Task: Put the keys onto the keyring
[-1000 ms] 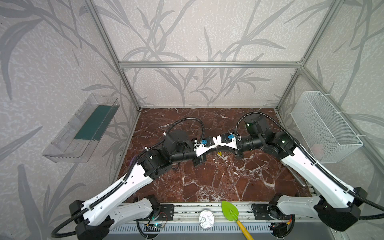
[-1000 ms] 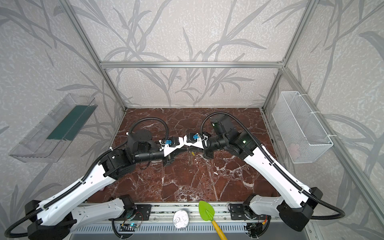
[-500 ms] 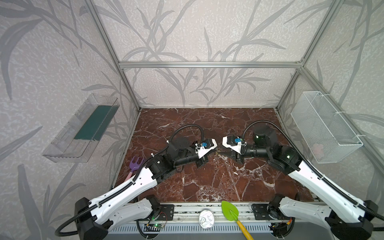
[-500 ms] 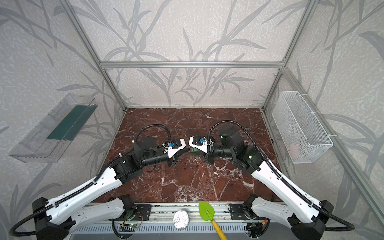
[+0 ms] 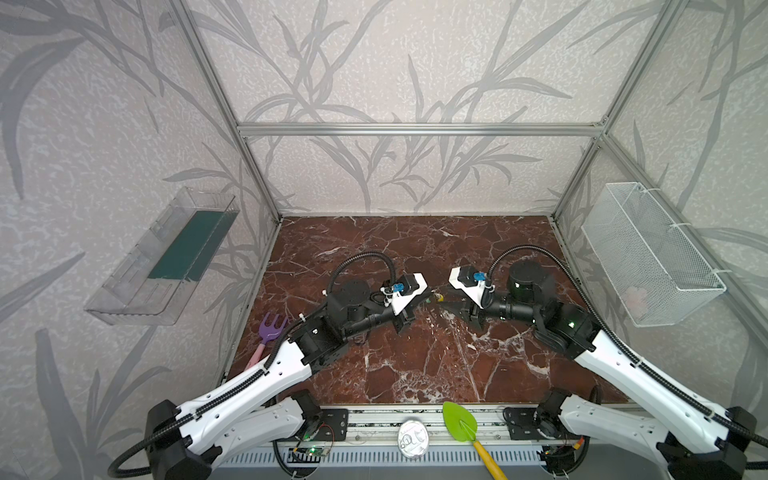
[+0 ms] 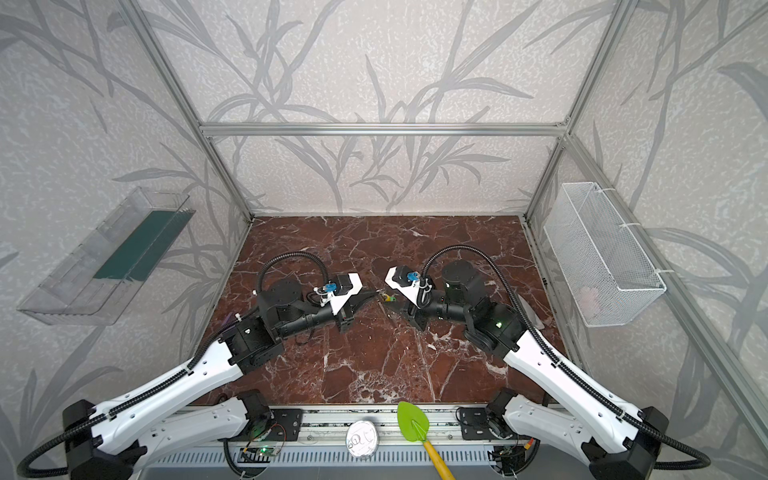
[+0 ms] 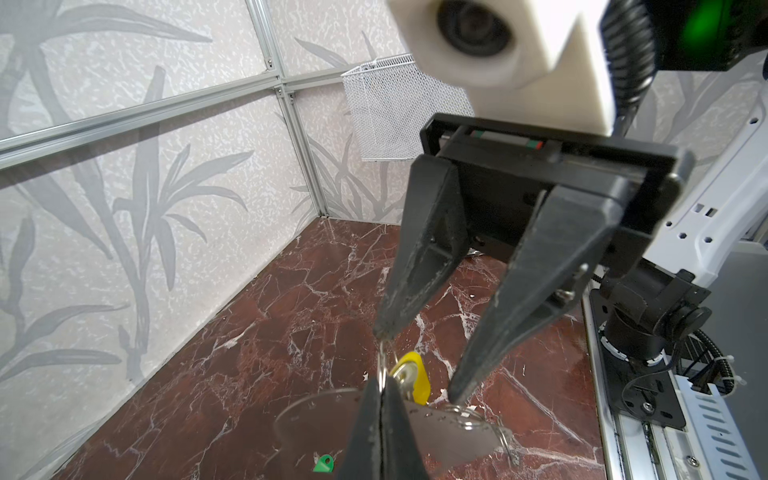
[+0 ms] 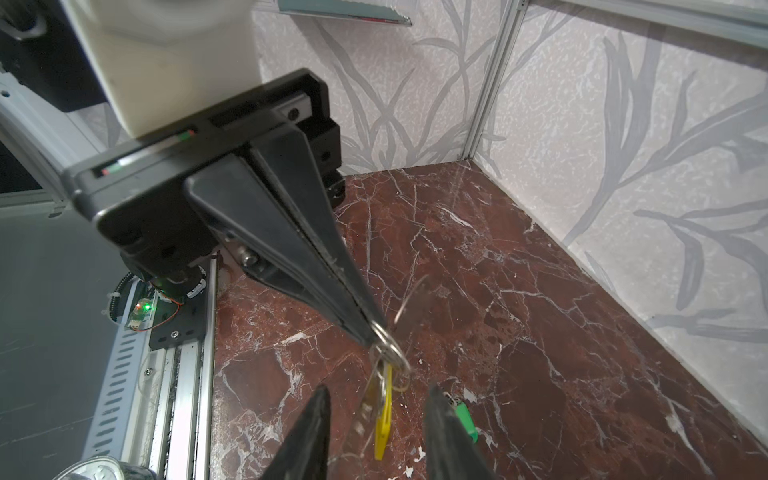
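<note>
Metal, looks light and slick: left gripper [image 8: 371, 334] pinches the split ring [image 8: 390, 349] of the yellow key [image 8: 384, 415], right gripper [image 7: 417, 365] spread beside. Better hold: stiff wire, not dangling key.

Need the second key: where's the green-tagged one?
The green-tagged key lies on the marble floor mid-table; the right wrist view shows it beside the right gripper's fingertip.

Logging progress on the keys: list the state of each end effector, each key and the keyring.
left end effector: shut on keyring
right end effector: open, empty
keyring: held aloft
yellow-tag key: hanging from its ring at the grip
green-tag key: loose on table
</note>
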Robot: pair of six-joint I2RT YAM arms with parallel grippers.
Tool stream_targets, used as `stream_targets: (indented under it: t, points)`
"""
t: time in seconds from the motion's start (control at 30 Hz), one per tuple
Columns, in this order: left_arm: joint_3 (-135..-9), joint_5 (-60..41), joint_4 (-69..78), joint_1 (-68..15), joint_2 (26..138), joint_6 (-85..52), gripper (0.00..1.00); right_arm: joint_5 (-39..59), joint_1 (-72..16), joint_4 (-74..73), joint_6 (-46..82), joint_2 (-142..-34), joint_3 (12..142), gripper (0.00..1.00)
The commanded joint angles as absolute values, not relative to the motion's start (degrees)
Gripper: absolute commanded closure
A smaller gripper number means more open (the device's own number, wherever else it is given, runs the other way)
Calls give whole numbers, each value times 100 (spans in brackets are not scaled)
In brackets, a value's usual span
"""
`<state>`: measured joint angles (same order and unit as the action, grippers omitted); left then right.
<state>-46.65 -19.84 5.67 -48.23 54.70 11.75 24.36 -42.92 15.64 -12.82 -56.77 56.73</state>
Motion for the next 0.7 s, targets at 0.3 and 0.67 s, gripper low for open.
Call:
stream_targets:
  t: [0.3, 0.67]
  points:
    - [-4608, -2113, 853, -4773, 5221, 1151, 100, 2391, -4308, 1493, -1235, -5859, 5782, 96]
    - [-4521, -2131, 861, -4650, 5124, 1178, 100, 2507, -4302, 1986, -1348, -5592, 5942, 100]
